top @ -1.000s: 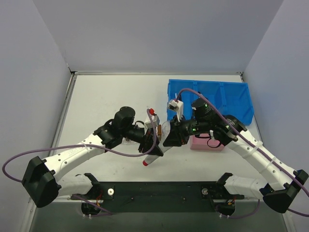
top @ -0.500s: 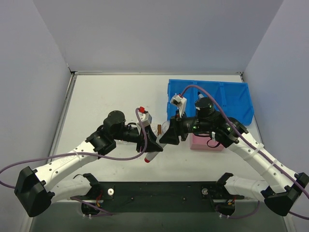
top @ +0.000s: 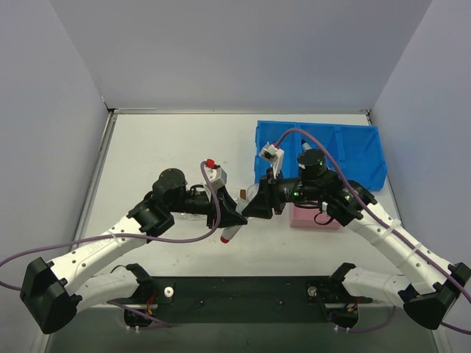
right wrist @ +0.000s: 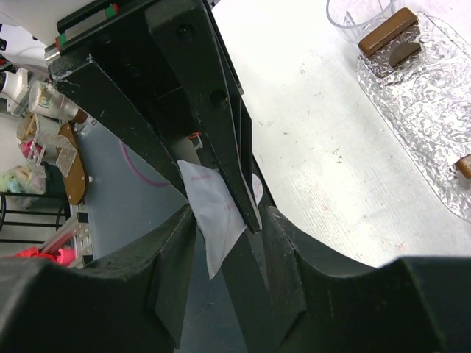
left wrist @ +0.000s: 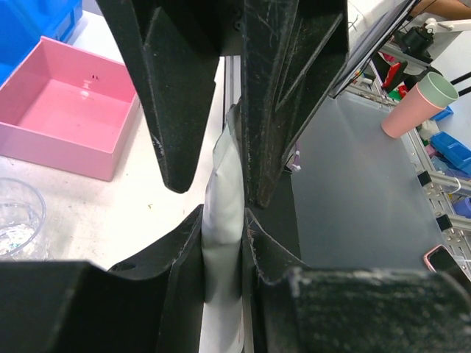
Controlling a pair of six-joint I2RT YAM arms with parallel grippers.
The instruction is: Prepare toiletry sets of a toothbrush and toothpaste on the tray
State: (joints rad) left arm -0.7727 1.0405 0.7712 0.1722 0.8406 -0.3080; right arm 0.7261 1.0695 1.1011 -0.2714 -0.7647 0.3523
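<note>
Found the toothpaste held off the tabletop, on the near side of the tray, pinched flat across its middle by the left gripper; saw the same grip from the left wrist, both fingers pressed against the tube's faces. Found the right gripper nose to nose with the left, spread, its fingers straddling the flat crimped end without clamping it; made out a gap on at least one side. Traced the tube's long axis from that meeting point toward the arm bases, red cap at the far end from the tray; judged the left gripper to be the only one carrying it. Judged that the coming move turned on the right gripper closing on the tube and the left letting go; noted brown blocks on the tray's end and a cup just beyond that end. Placed the pink box to the right of the tray. Read no brand or label anywhere; made out only faint pinkish print on the toothpaste from the right wrist, too pale to read.
</note>
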